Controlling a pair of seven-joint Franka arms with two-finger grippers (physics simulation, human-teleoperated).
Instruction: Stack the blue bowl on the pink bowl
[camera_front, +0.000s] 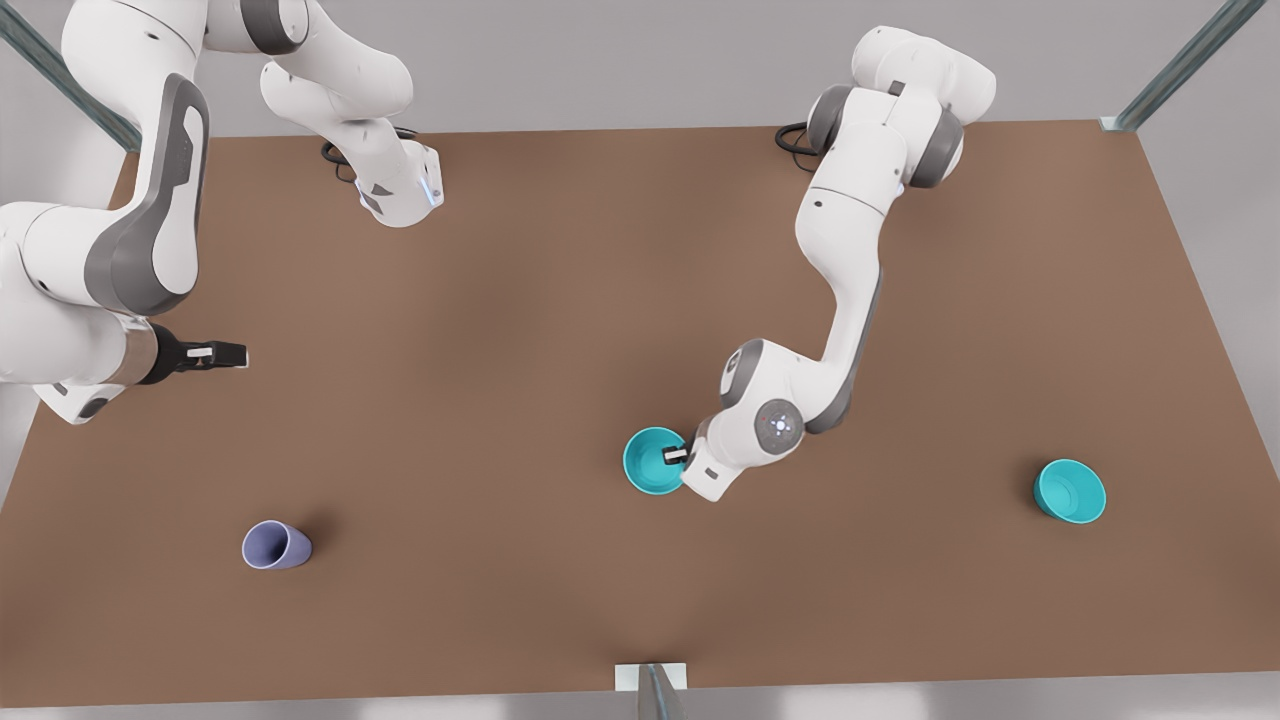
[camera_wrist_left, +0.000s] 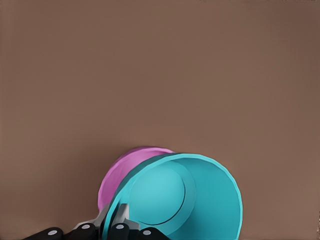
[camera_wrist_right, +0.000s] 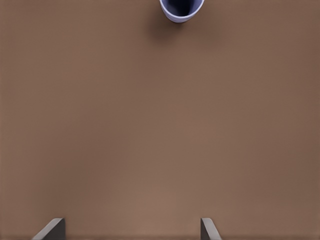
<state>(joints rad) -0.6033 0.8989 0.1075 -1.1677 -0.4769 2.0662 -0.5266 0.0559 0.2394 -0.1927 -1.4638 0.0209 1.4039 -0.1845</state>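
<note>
Brown table (camera_front: 560, 330) | left gripper (camera_front: 678, 456) pinching blue bowl (camera_front: 655, 462) rim over pink bowl (camera_wrist_left: 125, 170) | right gripper (camera_front: 235, 354) spread, waiting

A: Report any legible text, labels, brand marks, numbers or signs.

B: None can be read. The arm casings, the bowls, the cup and the table surface carry no readable characters.

A: Any markings at all?

B: None that can be read as characters.
</note>
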